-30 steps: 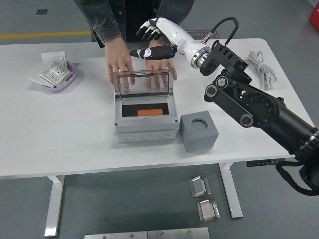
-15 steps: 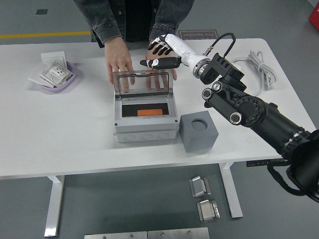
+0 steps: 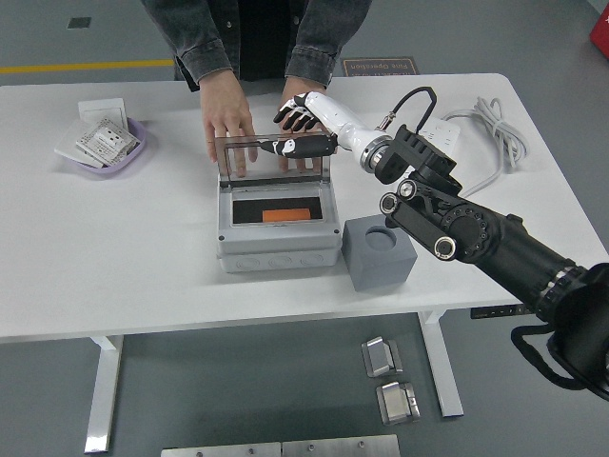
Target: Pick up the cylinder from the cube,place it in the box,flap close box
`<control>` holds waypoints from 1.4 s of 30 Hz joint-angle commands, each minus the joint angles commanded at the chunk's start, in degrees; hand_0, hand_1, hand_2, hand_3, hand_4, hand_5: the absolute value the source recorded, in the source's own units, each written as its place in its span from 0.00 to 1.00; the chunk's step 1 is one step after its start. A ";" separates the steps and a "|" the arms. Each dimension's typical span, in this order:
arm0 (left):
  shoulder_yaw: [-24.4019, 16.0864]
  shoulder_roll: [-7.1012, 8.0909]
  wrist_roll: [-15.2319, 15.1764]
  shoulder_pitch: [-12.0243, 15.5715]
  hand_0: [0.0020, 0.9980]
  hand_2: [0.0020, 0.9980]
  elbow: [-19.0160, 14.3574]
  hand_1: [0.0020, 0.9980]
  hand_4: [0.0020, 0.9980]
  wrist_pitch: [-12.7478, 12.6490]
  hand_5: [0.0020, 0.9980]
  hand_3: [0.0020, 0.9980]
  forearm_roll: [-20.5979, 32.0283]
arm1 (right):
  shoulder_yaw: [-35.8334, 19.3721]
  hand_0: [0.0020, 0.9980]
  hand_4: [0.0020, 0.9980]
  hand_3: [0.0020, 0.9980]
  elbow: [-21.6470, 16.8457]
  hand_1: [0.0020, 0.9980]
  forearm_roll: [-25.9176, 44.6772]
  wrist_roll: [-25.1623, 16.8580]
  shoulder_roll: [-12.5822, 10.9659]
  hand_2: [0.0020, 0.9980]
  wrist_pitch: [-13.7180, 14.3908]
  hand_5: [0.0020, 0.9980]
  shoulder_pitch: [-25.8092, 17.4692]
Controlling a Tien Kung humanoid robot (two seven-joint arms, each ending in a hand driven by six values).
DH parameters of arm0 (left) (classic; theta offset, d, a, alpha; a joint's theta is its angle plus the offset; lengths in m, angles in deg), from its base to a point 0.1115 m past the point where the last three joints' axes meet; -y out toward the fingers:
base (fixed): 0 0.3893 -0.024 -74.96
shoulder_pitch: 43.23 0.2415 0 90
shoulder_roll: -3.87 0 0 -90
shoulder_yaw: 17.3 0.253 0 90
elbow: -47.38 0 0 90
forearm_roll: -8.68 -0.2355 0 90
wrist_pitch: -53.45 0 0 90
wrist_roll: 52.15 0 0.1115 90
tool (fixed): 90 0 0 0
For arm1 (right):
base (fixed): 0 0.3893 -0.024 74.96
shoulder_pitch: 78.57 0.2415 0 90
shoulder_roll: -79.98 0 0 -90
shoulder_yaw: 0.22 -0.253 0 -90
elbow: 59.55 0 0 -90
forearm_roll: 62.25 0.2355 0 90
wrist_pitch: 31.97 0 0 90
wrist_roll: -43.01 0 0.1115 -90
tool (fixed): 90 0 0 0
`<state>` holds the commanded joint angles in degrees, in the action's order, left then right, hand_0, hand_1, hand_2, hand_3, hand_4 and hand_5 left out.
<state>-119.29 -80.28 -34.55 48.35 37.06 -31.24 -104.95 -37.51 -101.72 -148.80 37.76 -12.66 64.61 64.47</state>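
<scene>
Press forward and down with the open right hand (image 3: 303, 129), empty and touching the upright clear lid (image 3: 275, 157) of the grey box (image 3: 279, 227) just below, orange cylinder (image 3: 285, 215) already inside, avoiding the person's hands (image 3: 228, 119) behind.

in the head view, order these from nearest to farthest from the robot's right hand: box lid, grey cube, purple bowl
From the right hand:
1. Box lid, standing open, right at the fingertips.
2. Grey cube, nearer the table's front edge, right of the box.
3. Purple bowl, far across at the table's left.
</scene>
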 joint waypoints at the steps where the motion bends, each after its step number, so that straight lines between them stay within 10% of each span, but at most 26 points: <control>1: 0.13 -0.03 -0.02 0.03 0.72 0.71 0.00 0.74 0.73 -0.01 0.44 0.78 0.17 | 0.00 0.64 0.89 0.63 -0.59 0.60 -0.12 0.01 -0.24 0.61 0.05 0.51 -0.32; 42: 2.22 -0.58 -0.52 0.67 0.72 0.71 0.00 0.74 0.73 -0.33 0.43 0.78 3.03 | 0.50 0.62 0.87 0.63 -26.46 0.57 -6.68 4.33 -10.25 0.62 0.80 0.50 -13.17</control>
<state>-117.07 -80.86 -35.08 49.03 37.06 -31.57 -101.93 -37.01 -128.18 -155.48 42.10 -22.91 65.41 51.31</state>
